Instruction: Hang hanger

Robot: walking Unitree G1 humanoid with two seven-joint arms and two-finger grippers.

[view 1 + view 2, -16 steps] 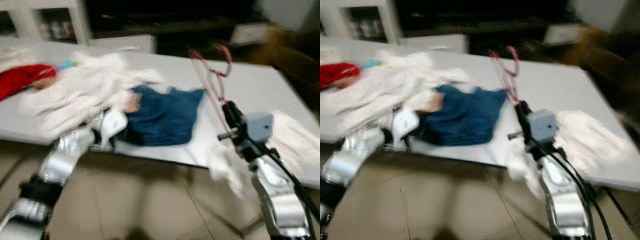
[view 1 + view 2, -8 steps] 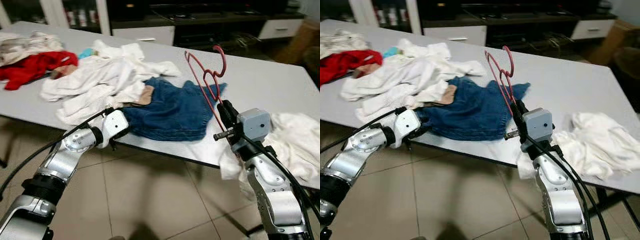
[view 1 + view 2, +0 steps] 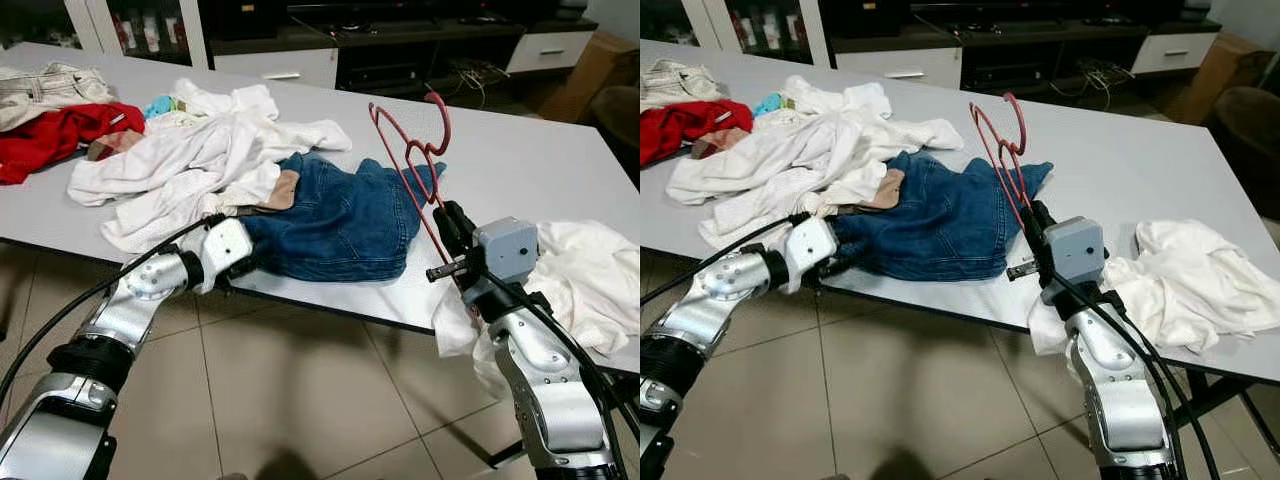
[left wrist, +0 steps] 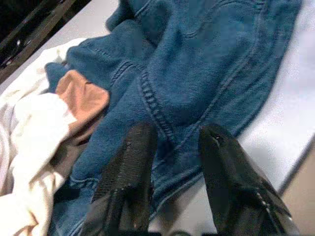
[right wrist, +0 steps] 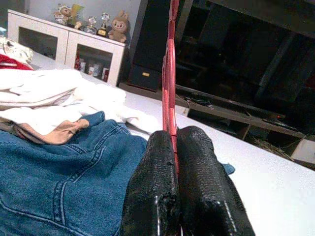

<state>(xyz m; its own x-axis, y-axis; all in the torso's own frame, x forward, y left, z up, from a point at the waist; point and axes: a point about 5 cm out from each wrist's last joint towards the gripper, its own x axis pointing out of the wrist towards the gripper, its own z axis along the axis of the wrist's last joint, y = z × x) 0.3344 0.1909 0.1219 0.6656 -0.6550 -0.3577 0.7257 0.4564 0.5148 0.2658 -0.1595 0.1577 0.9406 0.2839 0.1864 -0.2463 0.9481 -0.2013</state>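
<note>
1. Tiled floor (image 3: pixel 300 400) fills the foreground, and across it runs the near edge of a long grey bench (image 3: pixel 530 160) strewn with laundry.
2. Nearest on the robot's right, the right hand (image 3: pixel 447 222) is raised just over the bench edge, its fingers pressed together on the red hanger (image 3: pixel 415 160), which it holds upright with the hook at the top. The right wrist view shows the red wire clamped between the two black fingers (image 5: pixel 157 191).
3. On the left, the left hand (image 4: pixel 172 162) sits low at the bench edge, fingers spread and holding nothing, with their tips over the hem of the blue jeans (image 3: pixel 340 215).
4. A white garment (image 3: pixel 590 280) droops off the bench beside the right arm; beyond the jeans lies a pile of white clothes (image 3: pixel 190 160), and farther left a red garment (image 3: pixel 50 140).
5. At the back stand dark cabinets and a white cupboard (image 5: pixel 74 44) with small figures on top.
6. My reading: the hanger is picked up and in carry, not yet hung. No rail or hook for it is visible, so the next move calls for finding one and keeping the hook uppermost.
</note>
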